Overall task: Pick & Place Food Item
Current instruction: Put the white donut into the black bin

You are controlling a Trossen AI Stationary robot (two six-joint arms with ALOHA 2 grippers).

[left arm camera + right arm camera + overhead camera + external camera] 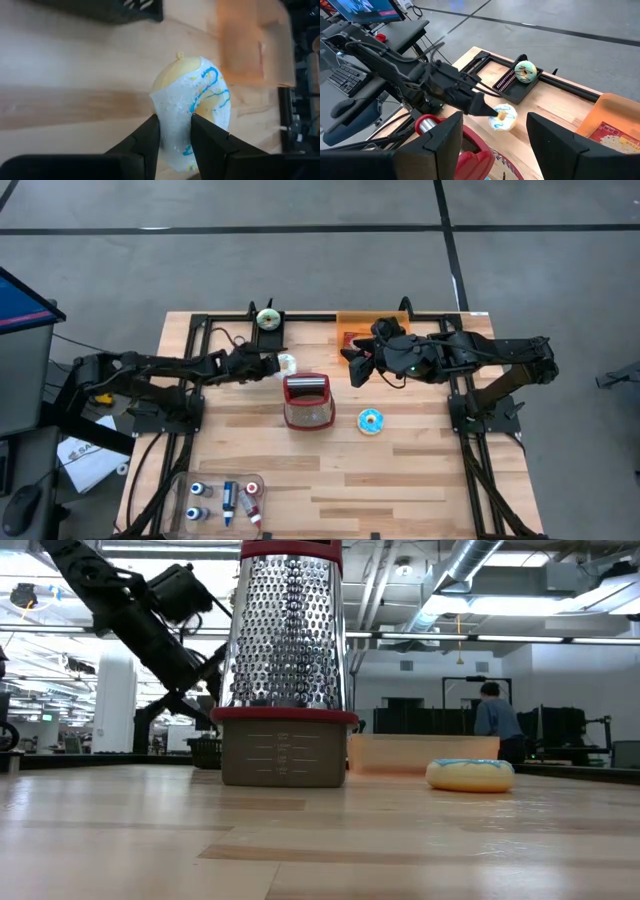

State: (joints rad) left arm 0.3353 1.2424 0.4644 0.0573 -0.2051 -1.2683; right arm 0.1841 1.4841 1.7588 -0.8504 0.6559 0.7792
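Behind wooden table [300,840]: person [497,710] (back turned), ceiling ducts [480,570].

A grater [308,401] stands upright near the middle of the tabletop [400,480]. Just to its right, a doughnut [370,421] lies flat on the wood. Behind the grater and a little to its left, a second doughnut [287,364] is held tilted above the tabletop in the left claw [275,363], which reaches in from the left side. Farther back, against the rear edge, a small rack [268,325] carries a third doughnut [267,318]. Right of that rack, also along the rear edge, lies a tray [352,330], with the right claw [357,367] hanging over its front part. Near the front left corner, a container of small bottles [224,500] rests on the tabletop.
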